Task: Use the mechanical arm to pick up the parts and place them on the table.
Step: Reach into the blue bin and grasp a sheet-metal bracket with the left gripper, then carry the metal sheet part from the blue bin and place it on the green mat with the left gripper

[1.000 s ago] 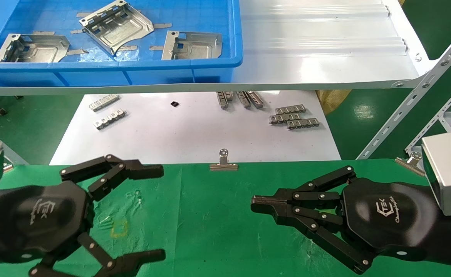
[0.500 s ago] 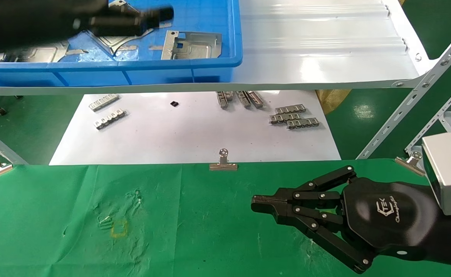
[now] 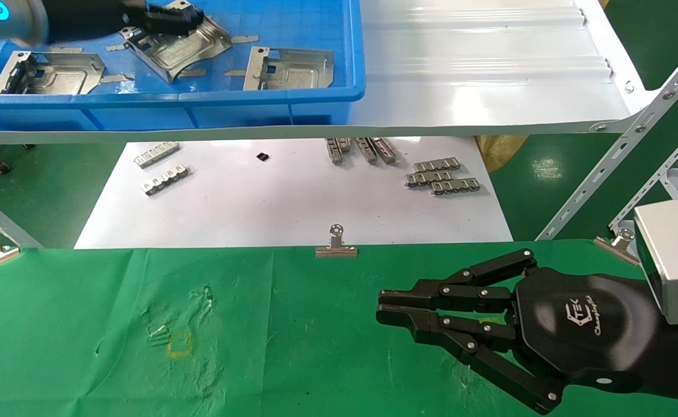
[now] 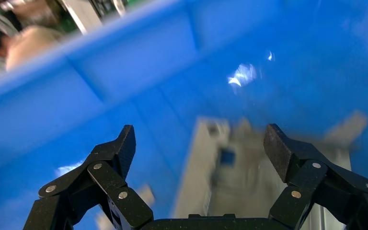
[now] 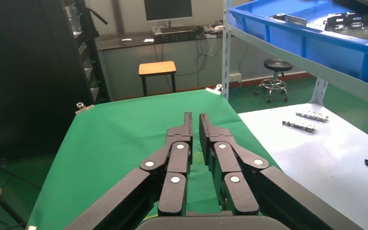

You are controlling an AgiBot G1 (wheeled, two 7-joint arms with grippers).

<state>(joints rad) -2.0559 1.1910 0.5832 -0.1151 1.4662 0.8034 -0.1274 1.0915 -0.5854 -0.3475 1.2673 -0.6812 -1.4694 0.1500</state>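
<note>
Three shiny stamped metal parts lie in a blue bin [image 3: 228, 95] on the shelf: one at the left [image 3: 49, 72], one in the middle [image 3: 179, 49], one at the right [image 3: 289, 68]. My left gripper [image 3: 191, 20] is open inside the bin, just over the middle part. In the left wrist view its gripper [image 4: 200, 143] straddles that blurred part [image 4: 239, 182] without touching it. My right gripper [image 3: 380, 307] hovers empty over the green table [image 3: 286, 347] at the right, its fingers together with a thin gap, as the right wrist view [image 5: 195, 117] also shows.
A glossy white shelf [image 3: 477, 87] carries the bin. Below it a white sheet [image 3: 292, 202] holds small toothed strips [image 3: 440, 176]. Binder clips [image 3: 336, 243] pin the cloth's far edge. Slotted rack struts [image 3: 622, 150] slant at the right.
My left arm rose from the green table into the blue bin and now sits over the middle part. My right gripper stayed in place; its fingertips parted slightly.
</note>
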